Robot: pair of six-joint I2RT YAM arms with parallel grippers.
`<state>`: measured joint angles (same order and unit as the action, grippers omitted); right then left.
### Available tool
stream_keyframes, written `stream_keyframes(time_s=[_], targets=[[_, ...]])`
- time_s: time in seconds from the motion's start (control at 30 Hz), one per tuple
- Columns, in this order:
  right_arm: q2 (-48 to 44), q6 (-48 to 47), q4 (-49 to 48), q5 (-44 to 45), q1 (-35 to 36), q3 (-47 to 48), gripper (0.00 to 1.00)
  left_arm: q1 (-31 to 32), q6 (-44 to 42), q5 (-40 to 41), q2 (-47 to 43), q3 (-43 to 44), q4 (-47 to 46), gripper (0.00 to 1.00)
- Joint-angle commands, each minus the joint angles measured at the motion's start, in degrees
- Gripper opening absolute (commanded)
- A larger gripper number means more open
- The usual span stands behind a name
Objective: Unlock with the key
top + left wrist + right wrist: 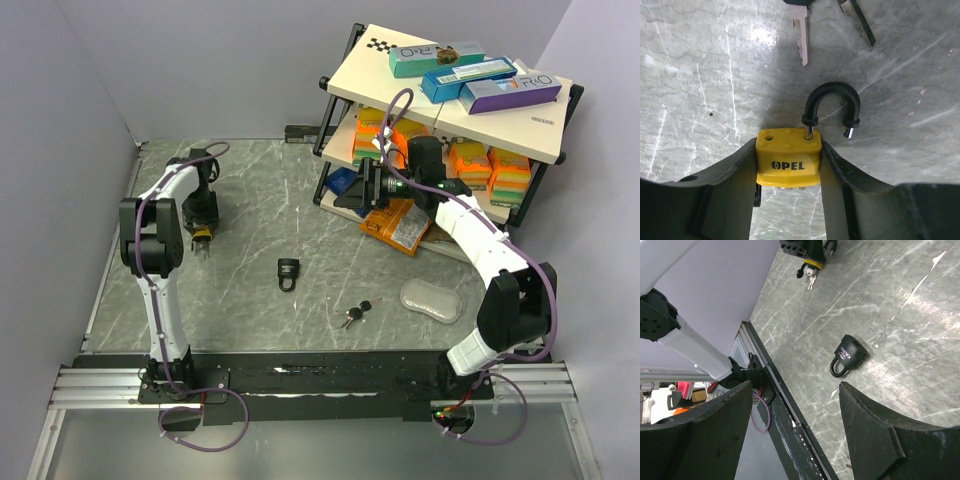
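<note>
The left gripper is pinching the yellow lock by its body, off at the left of the worktop. Its shackle stands sprung, one leg free of the body, so to my eye that one is already undone. Two key blades show just past the shackle; whether they hang or lie flat I can't tell. The right gripper is spread with nothing in it, up by the shelf, well apart from the locks. A black lock lies mid-worktop, shackle seemingly shut, with loose keys near it. If that one is next, I'd want the right gripper to take one key by its head, blade sticking clear, while the other arm pins the black body so it can't spin, then push fully home before turning.
</note>
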<state>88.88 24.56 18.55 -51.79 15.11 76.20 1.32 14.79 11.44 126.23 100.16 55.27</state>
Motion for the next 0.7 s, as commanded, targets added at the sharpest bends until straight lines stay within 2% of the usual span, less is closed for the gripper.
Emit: stream_keyframes(time_s=[0.0, 0.1, 0.43, 0.5, 0.67], targets=[[1.38, 2.78, -0.61, -0.50, -1.23, 2.20, 0.76, -0.79, -0.46, 0.78, 1.65, -2.95, -5.26, 0.58], [0.86, 2.87, -0.79, -0.42, -1.23, 1.76, 0.76, -0.79, -0.02, 0.34, 1.30, -2.43, -4.90, 0.69], [-1.87, 0.67, 1.40, 1.78, -1.23, 1.05, 0.76, -0.80, 1.12, -0.45, -3.96, -2.07, -5.34, 0.88], [-2.57, -0.47, 2.19, 2.48, -1.14, 1.14, 0.76, -0.79, 1.30, -1.59, -5.55, -2.16, -5.78, 0.97], [-4.24, -2.93, 5.00, 4.68, -0.88, 0.96, 0.76, -0.71, 2.44, -6.60, -12.84, -4.70, -9.11, 0.96]])
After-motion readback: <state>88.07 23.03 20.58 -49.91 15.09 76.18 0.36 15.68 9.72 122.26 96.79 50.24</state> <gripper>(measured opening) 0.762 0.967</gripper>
